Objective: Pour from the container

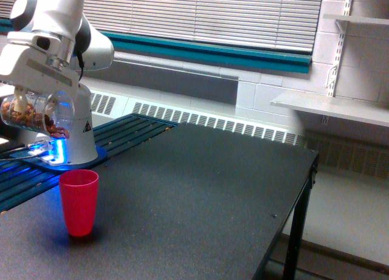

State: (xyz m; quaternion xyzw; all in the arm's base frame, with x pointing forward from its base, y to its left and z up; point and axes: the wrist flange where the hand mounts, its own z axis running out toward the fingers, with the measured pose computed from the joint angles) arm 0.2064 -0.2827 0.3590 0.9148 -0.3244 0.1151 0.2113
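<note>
Upright red cup [79, 202] on dark table [200, 195], shelf [331, 107] beyond
</note>
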